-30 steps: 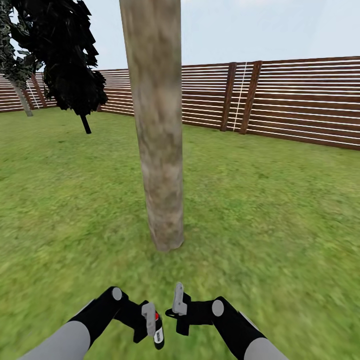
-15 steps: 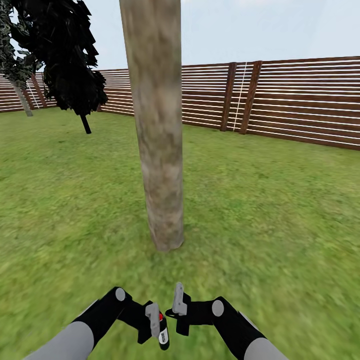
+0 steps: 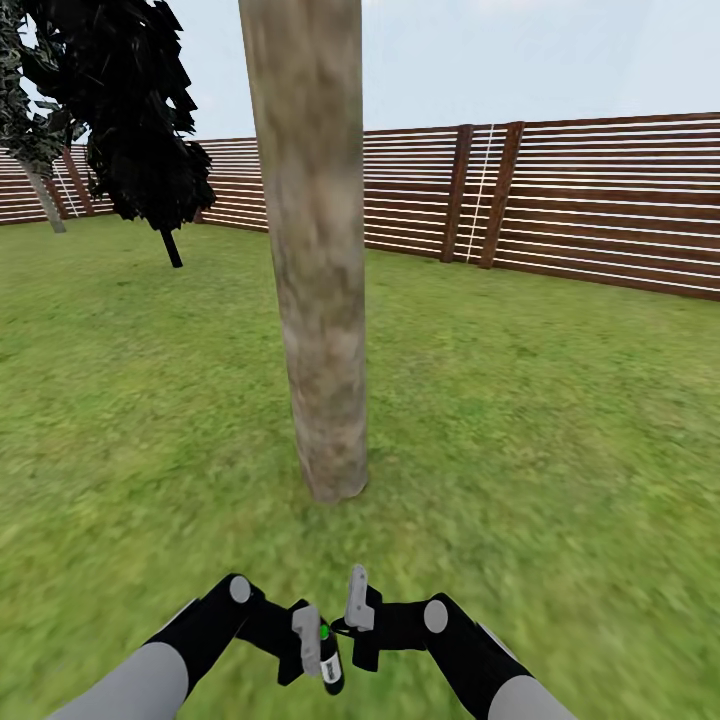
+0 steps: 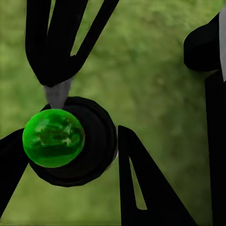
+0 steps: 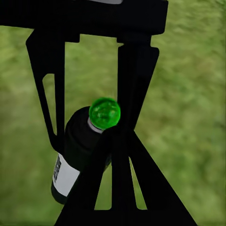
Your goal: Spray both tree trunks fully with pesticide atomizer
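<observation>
Atomizer (green-topped) in left tool, near tree trunk.

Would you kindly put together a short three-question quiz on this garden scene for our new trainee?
1. True or false: the pesticide atomizer lies on the lawn, away from both grippers.
2. What colour is the atomizer's top in the wrist views? A) green B) red C) white
3. Fill in: directly ahead of the robot stands a thick pale ____, with the slat fence behind it.

Key
1. False: it is held in the left gripper, close beside the right gripper.
2. A: a glossy green ball tops the dark bottle.
3. tree trunk
</observation>
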